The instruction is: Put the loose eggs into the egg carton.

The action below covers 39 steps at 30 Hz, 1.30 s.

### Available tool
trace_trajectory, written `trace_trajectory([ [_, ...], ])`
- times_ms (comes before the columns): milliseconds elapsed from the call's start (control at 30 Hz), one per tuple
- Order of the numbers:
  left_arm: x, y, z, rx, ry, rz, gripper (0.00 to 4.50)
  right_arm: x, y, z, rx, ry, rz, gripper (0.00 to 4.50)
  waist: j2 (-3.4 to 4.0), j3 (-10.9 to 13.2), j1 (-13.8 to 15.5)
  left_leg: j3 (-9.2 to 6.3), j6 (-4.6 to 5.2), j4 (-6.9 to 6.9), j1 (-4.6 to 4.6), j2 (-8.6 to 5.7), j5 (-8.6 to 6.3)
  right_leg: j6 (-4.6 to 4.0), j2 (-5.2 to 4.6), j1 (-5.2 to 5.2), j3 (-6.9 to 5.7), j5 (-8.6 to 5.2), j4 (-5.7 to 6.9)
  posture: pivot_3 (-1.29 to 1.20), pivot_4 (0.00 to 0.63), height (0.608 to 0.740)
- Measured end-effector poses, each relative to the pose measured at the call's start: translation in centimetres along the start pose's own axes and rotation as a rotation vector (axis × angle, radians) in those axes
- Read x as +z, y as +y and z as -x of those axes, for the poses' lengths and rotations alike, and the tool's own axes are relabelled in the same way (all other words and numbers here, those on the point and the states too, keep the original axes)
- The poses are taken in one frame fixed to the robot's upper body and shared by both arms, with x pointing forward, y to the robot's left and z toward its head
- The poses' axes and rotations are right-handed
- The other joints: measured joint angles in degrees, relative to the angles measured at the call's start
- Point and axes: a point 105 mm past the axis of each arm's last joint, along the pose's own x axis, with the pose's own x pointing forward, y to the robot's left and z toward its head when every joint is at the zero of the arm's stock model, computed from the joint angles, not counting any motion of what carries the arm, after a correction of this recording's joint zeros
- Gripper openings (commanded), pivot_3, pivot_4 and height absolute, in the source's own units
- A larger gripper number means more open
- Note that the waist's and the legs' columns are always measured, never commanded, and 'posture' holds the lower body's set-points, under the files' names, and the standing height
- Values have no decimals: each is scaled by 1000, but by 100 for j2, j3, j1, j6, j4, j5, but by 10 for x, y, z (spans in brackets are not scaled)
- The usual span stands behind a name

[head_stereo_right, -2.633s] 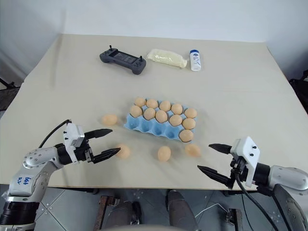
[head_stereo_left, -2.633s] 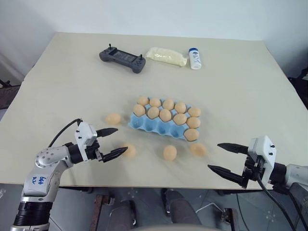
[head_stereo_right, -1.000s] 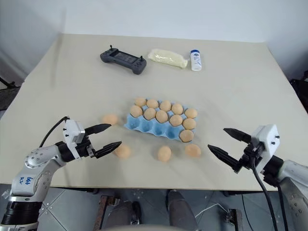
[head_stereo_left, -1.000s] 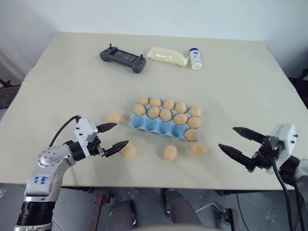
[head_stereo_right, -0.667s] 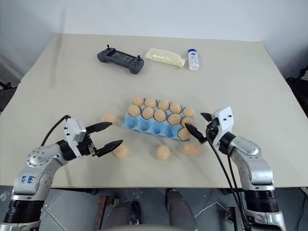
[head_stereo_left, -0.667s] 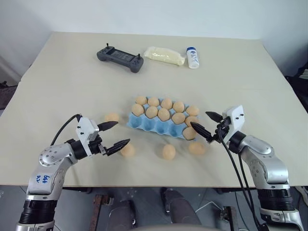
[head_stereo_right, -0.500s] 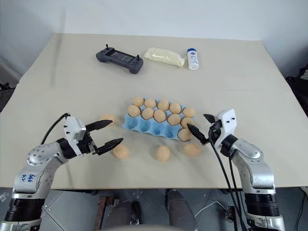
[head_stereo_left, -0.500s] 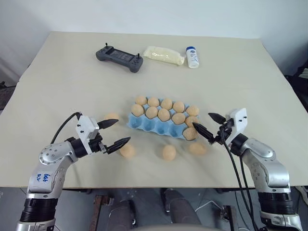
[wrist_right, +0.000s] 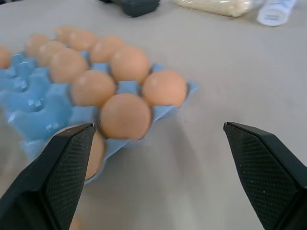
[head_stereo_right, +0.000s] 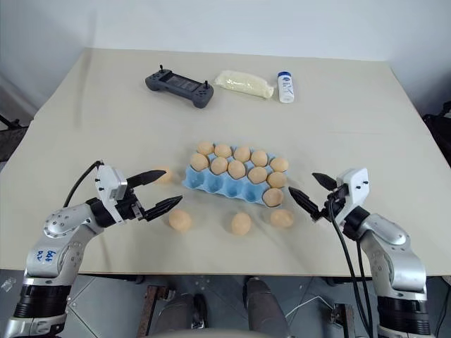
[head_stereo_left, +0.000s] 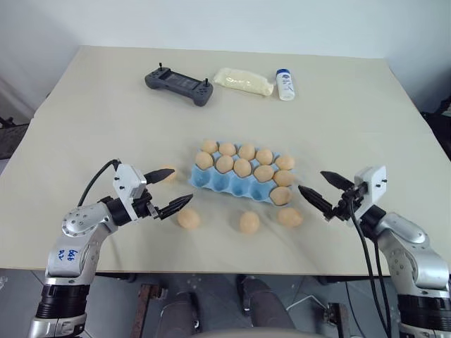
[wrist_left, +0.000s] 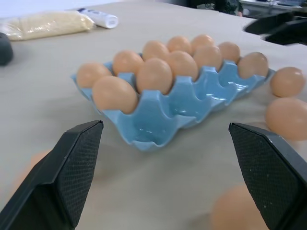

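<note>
With both jaws spread and empty, the right gripper (head_stereo_left: 319,195) needed to straddle the nearest loose egg (head_stereo_left: 289,217) squarely, while the left gripper (head_stereo_left: 172,190) hovered near another egg (head_stereo_left: 188,219).

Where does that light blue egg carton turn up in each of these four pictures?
Left eye view: the egg carton sits mid-table, between the two grippers.
Right eye view: same spot, centre of the table.
Left wrist view: it lies straight ahead, empty cups nearest.
Right wrist view: it lies on the side of that arm's own left finger.
Shared landmark: the white bottle at the table's far side.
</note>
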Motion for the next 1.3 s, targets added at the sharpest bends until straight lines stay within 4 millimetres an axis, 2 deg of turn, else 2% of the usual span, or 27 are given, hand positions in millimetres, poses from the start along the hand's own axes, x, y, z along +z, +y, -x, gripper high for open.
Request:
trace_trajectory([
  [400,-1,1,-3,-20,0,-2,4472,-26,14,39,123,155,3,4500,0,0,5,-1,5,7,2,-1,1,-1,-1,2,-8,0,2,0,150,740],
  [533,-2,1,-3,-18,2,1,4472,-30,14,44,156,183,41,4500,-1,-1,-2,-1,7,10,3,-5,3,-1,1,4,-7,-1,1,0,150,740],
  [800,-2,1,-2,-17,3,2,4472,-44,15,31,204,211,63,4500,0,0,8,0,9,8,1,-8,4,-2,-2,3,-7,-1,0,0,150,740],
  [933,-7,-3,2,-14,16,14,4472,-39,24,29,227,206,79,4500,1,0,10,0,4,7,1,1,1,-1,-8,3,-9,0,0,0,150,740],
  [1133,-6,-5,6,-6,17,3,4472,-37,38,-4,274,204,81,4500,0,-1,-8,1,3,9,9,0,2,-14,-11,3,-8,-3,7,0,150,740],
  [1300,-6,-5,8,3,19,3,4472,-35,42,-16,287,210,86,4500,1,-1,16,1,5,8,1,-4,4,-16,-10,2,-12,-4,-1,0,150,740],
])
